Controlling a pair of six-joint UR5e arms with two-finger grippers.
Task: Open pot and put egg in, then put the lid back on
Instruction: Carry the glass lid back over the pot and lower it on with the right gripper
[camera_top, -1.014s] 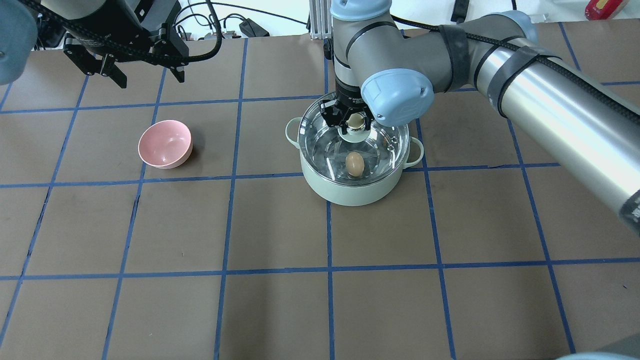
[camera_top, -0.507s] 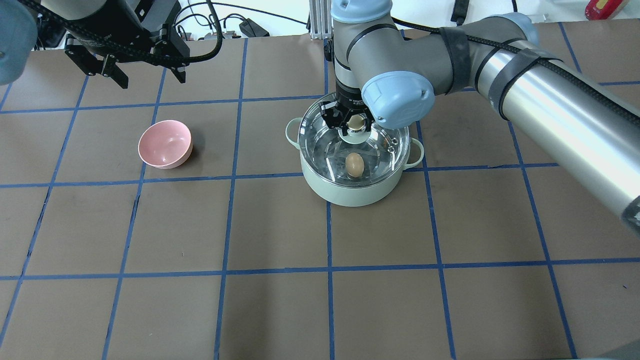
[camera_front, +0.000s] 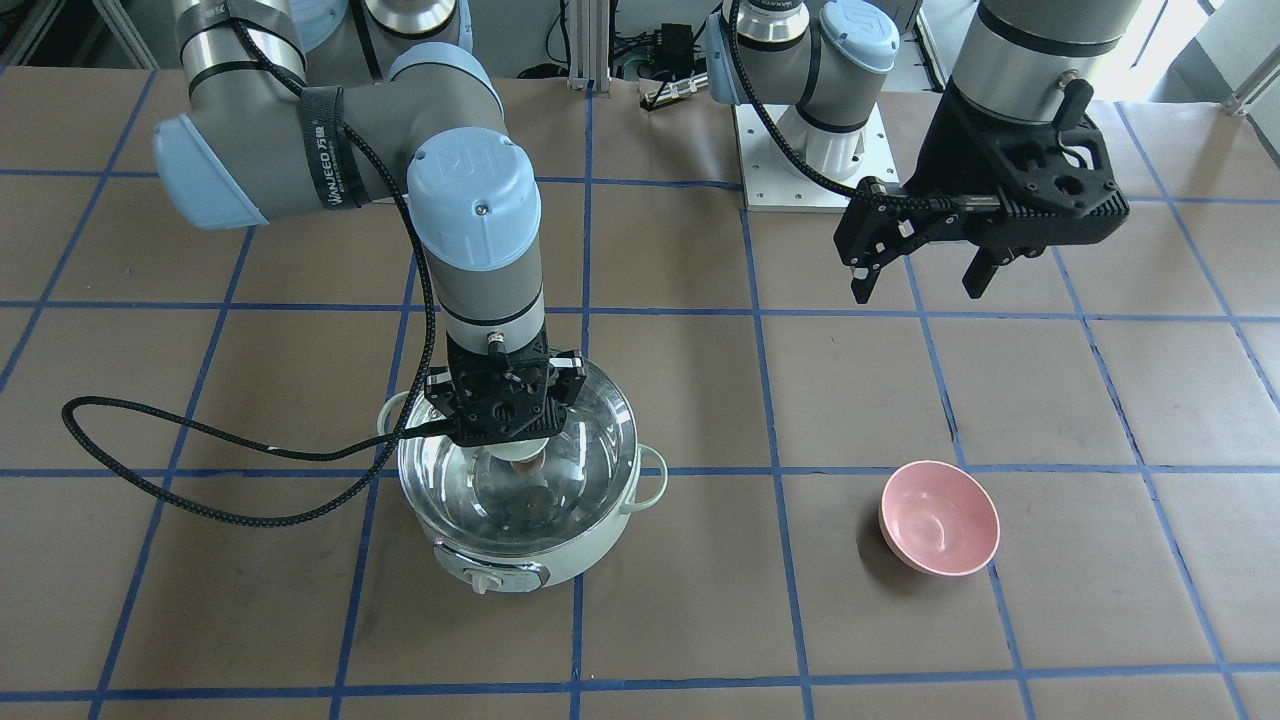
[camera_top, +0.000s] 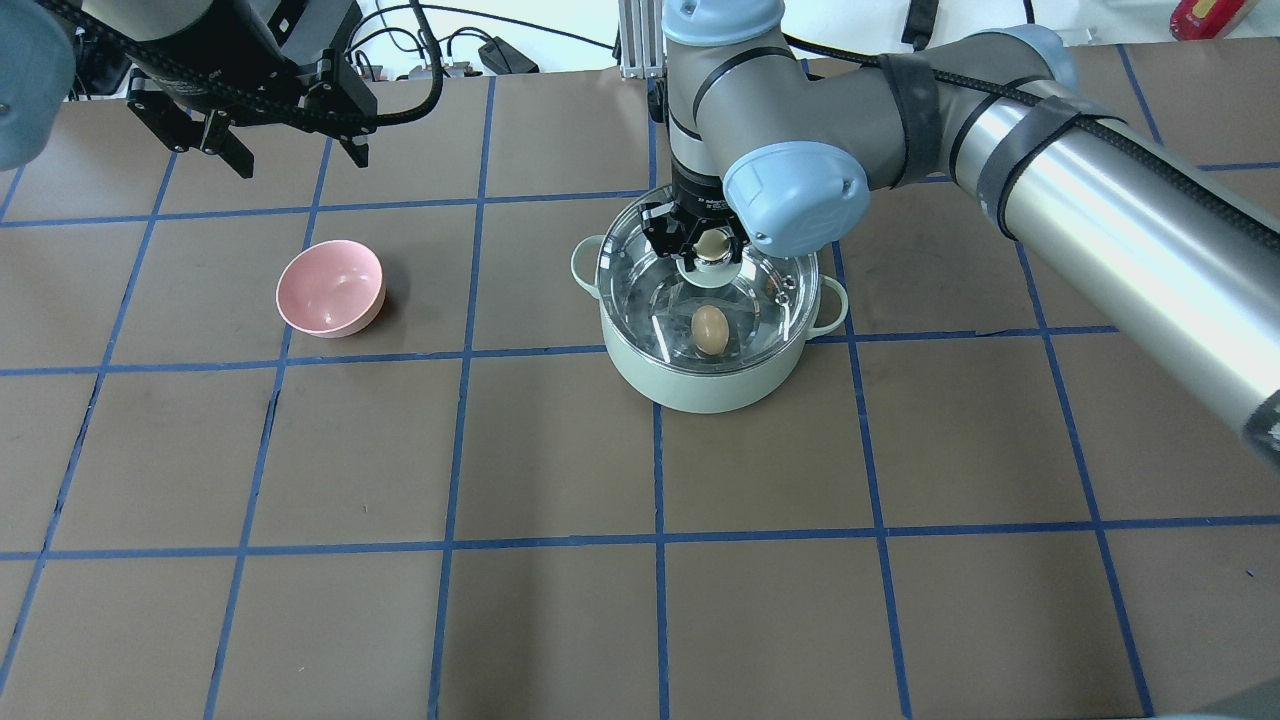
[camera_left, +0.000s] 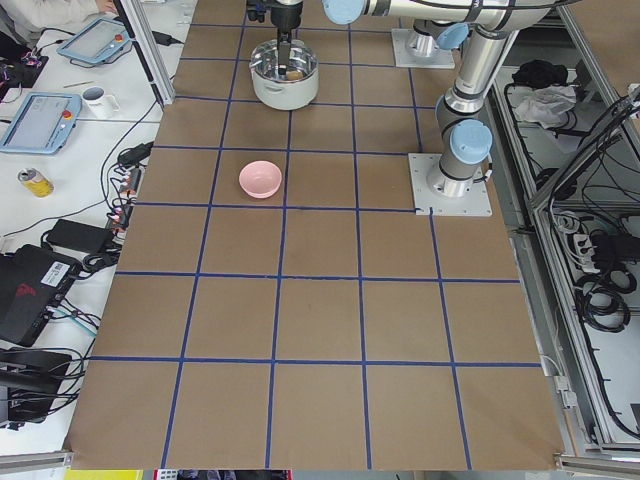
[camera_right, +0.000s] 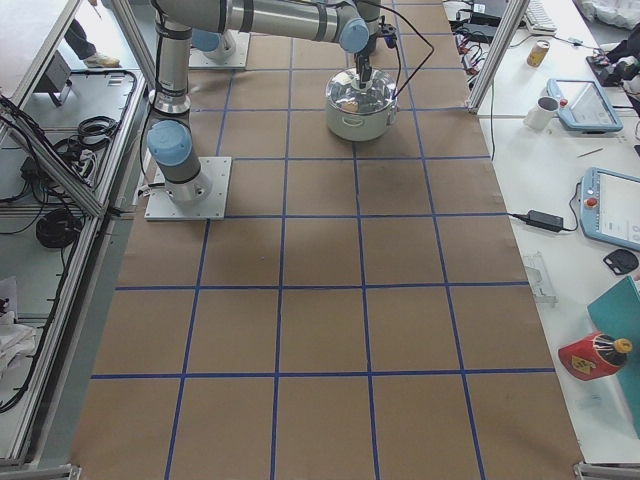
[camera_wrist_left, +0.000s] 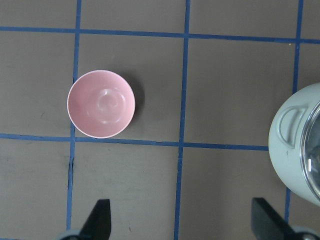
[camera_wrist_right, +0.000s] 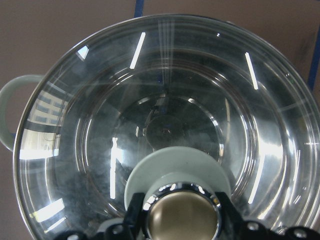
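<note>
The pale mint-green pot (camera_top: 715, 390) stands mid-table; it also shows in the front view (camera_front: 560, 565). The clear glass lid (camera_top: 640, 290) rests on it. The tan egg (camera_top: 710, 328) lies inside on the steel bottom and shows through the glass. My right gripper (camera_top: 711, 245) comes straight down and is shut on the lid's beige knob; in the right wrist view the fingers flank the knob (camera_wrist_right: 181, 217). My left gripper (camera_top: 300, 150) is open and empty. It hangs high over the far left of the table, beyond the pink bowl.
A pink bowl (camera_top: 331, 287) sits empty to the left of the pot; the left wrist view shows it (camera_wrist_left: 101, 104) from above, with the pot's loop handle (camera_wrist_left: 292, 122) at the right edge. The right arm's cable (camera_front: 200, 440) hangs beside the pot.
</note>
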